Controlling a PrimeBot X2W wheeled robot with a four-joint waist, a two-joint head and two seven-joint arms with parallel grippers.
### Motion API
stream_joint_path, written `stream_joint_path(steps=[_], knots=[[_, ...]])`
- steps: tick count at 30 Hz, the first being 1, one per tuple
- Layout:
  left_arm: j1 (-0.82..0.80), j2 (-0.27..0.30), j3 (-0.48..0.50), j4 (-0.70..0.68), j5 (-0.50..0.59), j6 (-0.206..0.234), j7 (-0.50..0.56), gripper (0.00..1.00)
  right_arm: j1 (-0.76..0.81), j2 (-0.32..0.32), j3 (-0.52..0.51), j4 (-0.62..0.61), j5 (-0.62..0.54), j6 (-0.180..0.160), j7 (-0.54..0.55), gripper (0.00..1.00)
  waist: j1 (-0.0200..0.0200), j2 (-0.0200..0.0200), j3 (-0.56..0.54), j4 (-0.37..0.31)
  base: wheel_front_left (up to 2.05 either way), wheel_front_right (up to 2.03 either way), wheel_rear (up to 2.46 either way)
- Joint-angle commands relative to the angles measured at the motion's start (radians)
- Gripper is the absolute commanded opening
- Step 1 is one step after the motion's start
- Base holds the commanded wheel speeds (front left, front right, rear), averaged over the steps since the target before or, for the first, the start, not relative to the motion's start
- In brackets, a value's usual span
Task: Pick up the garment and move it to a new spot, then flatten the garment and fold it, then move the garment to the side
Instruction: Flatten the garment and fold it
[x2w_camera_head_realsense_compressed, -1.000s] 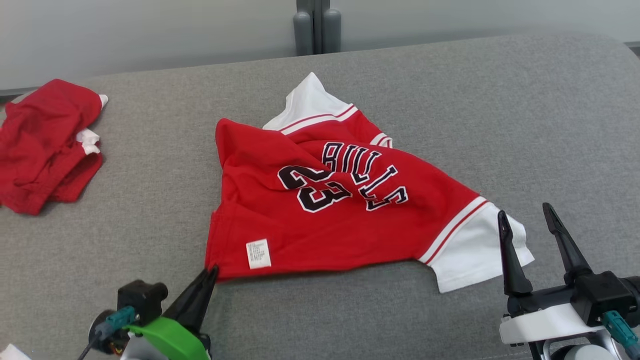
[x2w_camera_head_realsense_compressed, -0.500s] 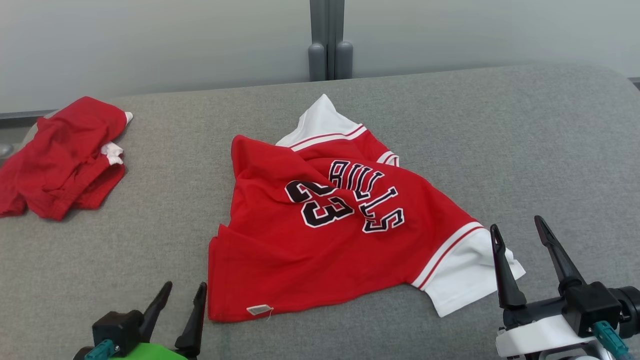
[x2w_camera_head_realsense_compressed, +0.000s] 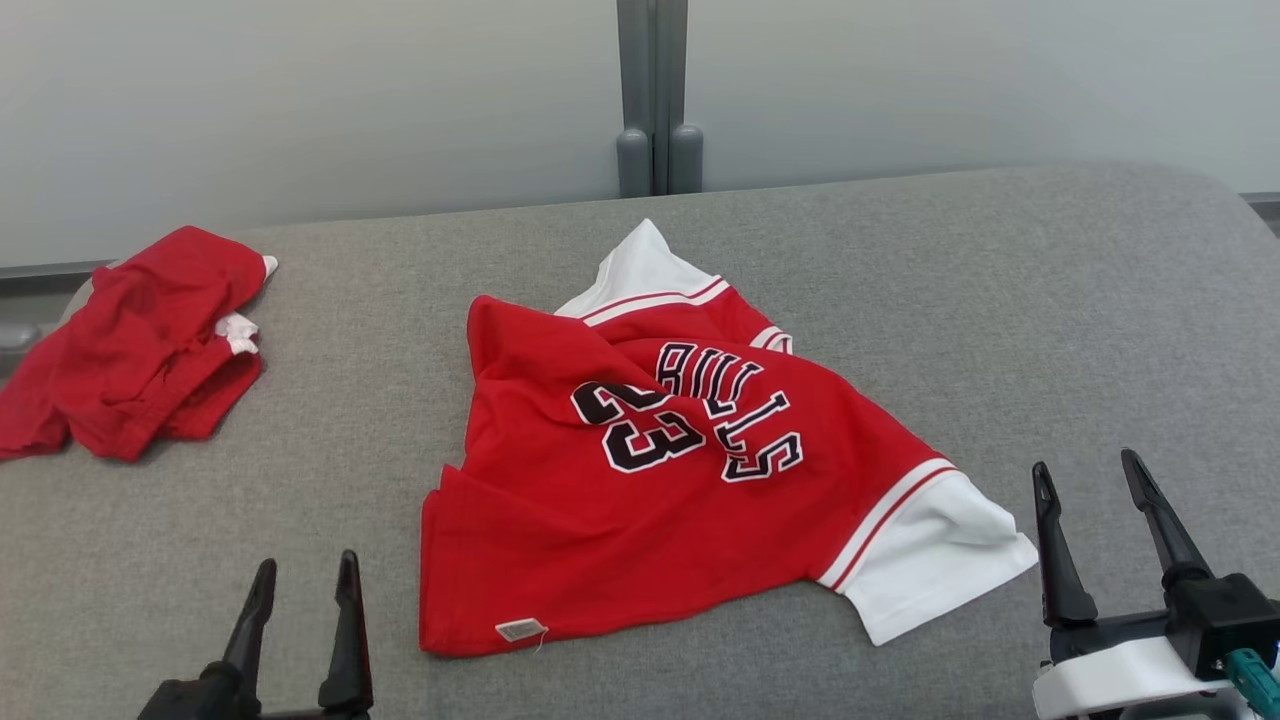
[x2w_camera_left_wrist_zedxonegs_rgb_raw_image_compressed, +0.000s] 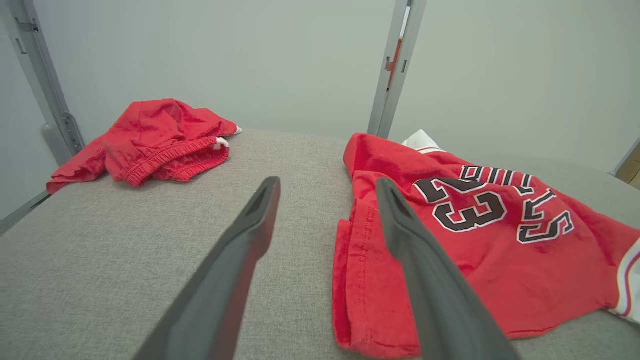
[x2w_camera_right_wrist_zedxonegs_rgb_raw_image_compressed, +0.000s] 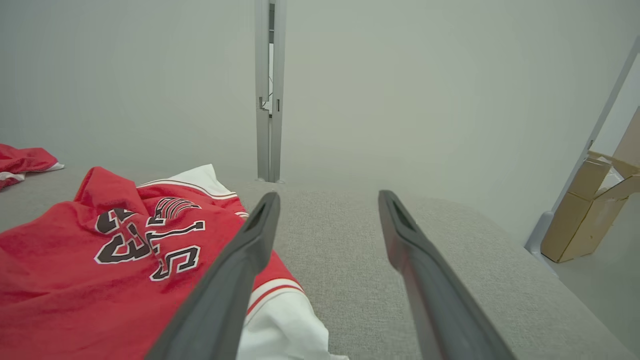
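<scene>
Grey fabric surface (x2w_camera_head_realsense_compressed: 1000, 300): red jersey (x2w_camera_head_realsense_compressed: 600, 500) lies rumpled at centre; your left tool (x2w_camera_head_realsense_compressed: 306, 560) and right tool (x2w_camera_head_realsense_compressed: 1084, 462) both stand spread, empty, at the near edge.

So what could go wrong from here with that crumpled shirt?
The shirt lies bunched, with folds across its lettering, so the open left gripper beside its hem might pinch several layers and it would not flatten. The white sleeve lies near the open right gripper and could snag.

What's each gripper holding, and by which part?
Nothing. The left gripper and right gripper both stand open; the jersey lies free on the grey cushion.
</scene>
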Motion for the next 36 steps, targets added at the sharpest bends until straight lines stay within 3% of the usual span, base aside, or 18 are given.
stream_joint_path(steps=[1,6,10,36], knots=[[0.014,-0.015,0.03,-0.008,0.024,-0.014,-0.001,1.0,-0.004,-0.001,-0.005,0.012,-0.011,-0.002,-0.003,1.0,0.0,-0.0001,-0.002,-0.001,0.0,0.0,0.0],[0.027,-0.066,0.105,-0.018,0.099,-0.067,-0.001,1.0,-0.007,0.002,-0.016,0.076,-0.027,-0.002,-0.003,1.0,0.0,-0.0001,-0.009,-0.003,0.0,0.0,0.0],[0.018,-0.081,0.116,-0.033,0.124,-0.083,-0.001,1.0,-0.016,0.005,0.004,0.112,-0.012,-0.002,-0.003,1.0,0.0,-0.0001,-0.01,-0.003,0.0,0.0,0.0],[-0.001,-0.086,0.081,-0.004,0.13,-0.092,-0.001,1.0,-0.059,0.006,0.039,0.117,0.02,-0.002,-0.003,1.0,0.0,-0.0001,0.008,-0.011,0.0,0.0,0.0]])
